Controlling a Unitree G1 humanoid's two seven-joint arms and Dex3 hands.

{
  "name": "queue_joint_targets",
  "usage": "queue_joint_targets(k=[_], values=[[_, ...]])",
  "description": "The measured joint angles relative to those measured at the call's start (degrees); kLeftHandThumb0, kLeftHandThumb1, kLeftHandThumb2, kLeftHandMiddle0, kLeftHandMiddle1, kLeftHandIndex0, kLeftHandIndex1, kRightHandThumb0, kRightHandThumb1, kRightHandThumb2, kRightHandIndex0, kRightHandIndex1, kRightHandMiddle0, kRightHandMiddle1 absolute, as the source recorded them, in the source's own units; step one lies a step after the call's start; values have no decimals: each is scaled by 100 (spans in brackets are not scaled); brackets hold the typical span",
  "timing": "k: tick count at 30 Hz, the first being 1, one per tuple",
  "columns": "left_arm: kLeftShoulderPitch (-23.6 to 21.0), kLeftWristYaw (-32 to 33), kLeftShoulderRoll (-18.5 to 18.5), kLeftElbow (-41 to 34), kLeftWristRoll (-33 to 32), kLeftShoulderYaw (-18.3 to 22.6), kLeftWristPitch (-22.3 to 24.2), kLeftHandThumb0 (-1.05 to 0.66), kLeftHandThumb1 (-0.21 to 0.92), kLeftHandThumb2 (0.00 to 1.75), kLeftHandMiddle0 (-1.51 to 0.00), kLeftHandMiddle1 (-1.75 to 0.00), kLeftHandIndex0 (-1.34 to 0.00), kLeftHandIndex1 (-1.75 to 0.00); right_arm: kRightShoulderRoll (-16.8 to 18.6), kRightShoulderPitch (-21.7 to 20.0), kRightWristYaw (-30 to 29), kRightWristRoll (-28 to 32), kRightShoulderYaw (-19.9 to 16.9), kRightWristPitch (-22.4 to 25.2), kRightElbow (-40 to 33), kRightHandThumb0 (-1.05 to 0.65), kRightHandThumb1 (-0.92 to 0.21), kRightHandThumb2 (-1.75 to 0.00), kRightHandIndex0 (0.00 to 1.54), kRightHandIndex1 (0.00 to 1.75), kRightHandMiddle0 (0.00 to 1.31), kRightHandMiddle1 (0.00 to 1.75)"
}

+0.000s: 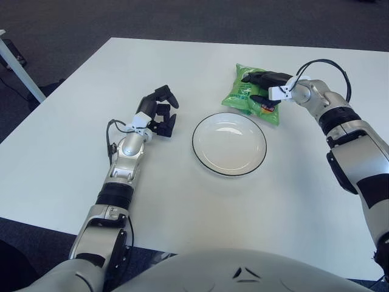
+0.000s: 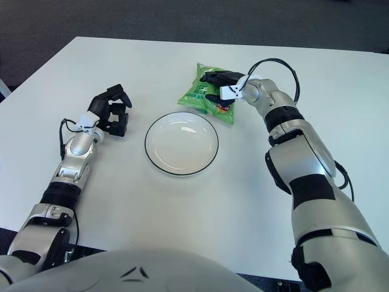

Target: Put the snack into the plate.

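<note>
Presently, one white worktop (image 1: 73, 152), carrying three items of note. First, a green snack bag (image 1: 250, 95) lying on the worktop just beyond the far right rim of the plate, slightly crumpled, with a small red and orange patch showing at its near right corner. Second, a round white plate (image 1: 229, 143) with a thin dark rim, set near the middle of the worktop, with nothing in it; the bag sits outside it. Third, the right hand (image 1: 262, 87), reaching in from the right with its black fingers (image 2: 214, 77) closed over the top of the snack bag, one finger along the bag's far edge and another against its near side (whether the bag is lifted clear of the worktop cannot be told). The left hand (image 1: 159, 111) shows to the left of the plate, well apart from it, fingers curled and holding nothing. A dark carpeted floor (image 1: 182, 18) surrounds the worktop.
</note>
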Motion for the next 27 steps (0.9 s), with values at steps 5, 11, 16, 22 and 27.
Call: queue_joint_targets(k=[5,11,16,22,27], values=[[16,-23,-1,-27,-57,0,0,-51,23,142,-127,-175,-69,-175,-2,0,-235,0,14,217,60,-76,-86,-75,1,44,6,153],[23,-30,-5,-44,-135,0,0,-52,22,143,-127,-175,-69,-175,-11,-21,-539,-47,92,344,67,-46,-54,-104,0,153,42,172],[23,-50,-14,-49,-172,-1,0,-52,21,144,-127,-175,-70,-175,-22,-30,-1013,-154,154,381,67,-8,-17,-143,56,153,70,174],[23,-87,-23,-47,-235,1,-16,-53,20,145,-128,-175,-71,-175,-34,-16,-1550,-154,118,441,75,-1,-4,-154,82,148,69,175],[23,-90,-25,-40,-266,0,-43,-53,20,146,-128,-175,-71,-175,-35,22,-1758,-98,-16,469,82,0,-4,-155,87,149,64,175]])
